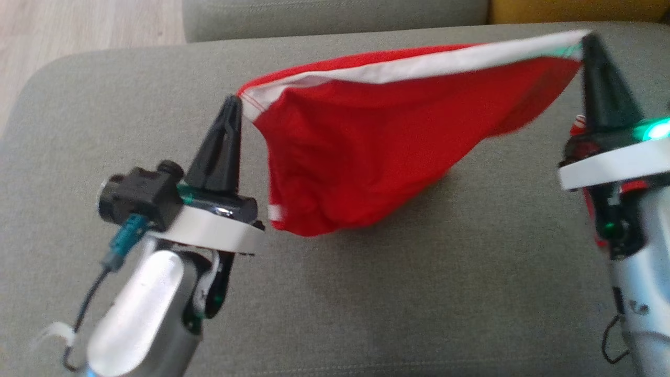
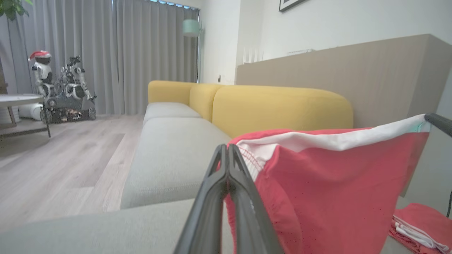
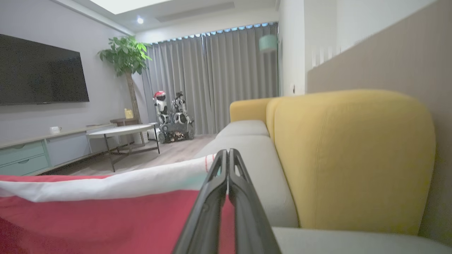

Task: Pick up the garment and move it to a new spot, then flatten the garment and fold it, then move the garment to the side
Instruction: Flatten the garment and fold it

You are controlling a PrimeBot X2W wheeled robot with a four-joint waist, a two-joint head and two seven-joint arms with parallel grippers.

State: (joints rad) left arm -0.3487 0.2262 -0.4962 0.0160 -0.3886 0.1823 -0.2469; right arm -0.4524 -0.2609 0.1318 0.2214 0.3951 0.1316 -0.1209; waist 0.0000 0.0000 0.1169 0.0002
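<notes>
The red cloth garment [image 1: 366,152] seems soft and light, sagging between the left hand [image 1: 234,100] and the right hand [image 1: 590,41], both clamped on its white-band corners.

In the head view the right tool [image 1: 591,44] and the garment [image 1: 366,141] corner it pinches are smeared with blur; its arm [image 1: 644,272] runs off the right edge; the garment's far red layer is mostly hidden behind the near one; in the left wrist view a second red cloth [image 2: 416,225] is cut by the bottom edge; the figures [image 2: 60,84] by the curtain [image 2: 141,53] are small but can be made out as robots.
</notes>
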